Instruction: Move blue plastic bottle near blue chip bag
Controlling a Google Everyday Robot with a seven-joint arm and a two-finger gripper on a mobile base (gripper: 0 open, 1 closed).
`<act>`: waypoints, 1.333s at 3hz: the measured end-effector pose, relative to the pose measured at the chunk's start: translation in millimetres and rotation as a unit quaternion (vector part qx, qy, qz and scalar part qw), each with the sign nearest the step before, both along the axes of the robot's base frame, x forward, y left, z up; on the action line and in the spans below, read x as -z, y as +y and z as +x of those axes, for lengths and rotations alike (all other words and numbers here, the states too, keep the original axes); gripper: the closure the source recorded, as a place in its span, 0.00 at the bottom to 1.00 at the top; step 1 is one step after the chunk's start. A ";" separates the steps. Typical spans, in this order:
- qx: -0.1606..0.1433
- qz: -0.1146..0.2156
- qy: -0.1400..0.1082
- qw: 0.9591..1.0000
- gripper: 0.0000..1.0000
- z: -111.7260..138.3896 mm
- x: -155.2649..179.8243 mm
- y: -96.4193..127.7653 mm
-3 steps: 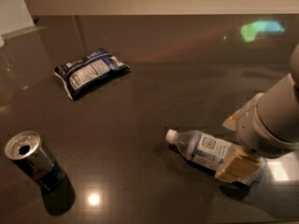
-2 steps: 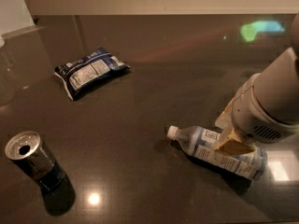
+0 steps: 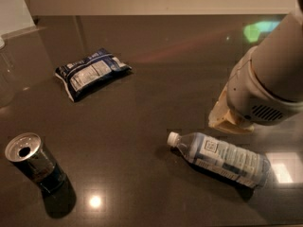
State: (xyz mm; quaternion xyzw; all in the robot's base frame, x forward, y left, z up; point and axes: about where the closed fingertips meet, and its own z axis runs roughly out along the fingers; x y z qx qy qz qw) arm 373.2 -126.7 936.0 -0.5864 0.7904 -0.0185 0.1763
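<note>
The blue plastic bottle (image 3: 222, 160) lies on its side on the dark table at the lower right, with its white cap pointing left. The blue chip bag (image 3: 90, 72) lies flat at the upper left, far from the bottle. My gripper (image 3: 228, 121) is a beige piece under the big white arm. It hangs just behind the bottle's middle, apart from it, and holds nothing that I can see.
A shiny dark metal can (image 3: 33, 162) with an open top stands at the lower left. The dark glossy table (image 3: 156, 103) shows light reflections. A clear glass object (image 3: 4, 74) sits at the far left edge. A pale wall runs along the back.
My gripper has moved from over the bottle's base end up and back, so the whole bottle now shows. The bottle, bag and can have not moved.
</note>
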 end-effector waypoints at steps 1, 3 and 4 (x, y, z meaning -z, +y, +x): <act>-0.003 0.001 -0.003 1.000 0.86 1.1 -11.3 3.7; -0.008 0.012 -0.010 1.000 0.40 -1.6 -18.8 2.1; -0.011 0.010 -0.020 1.000 0.17 -4.3 -27.7 6.9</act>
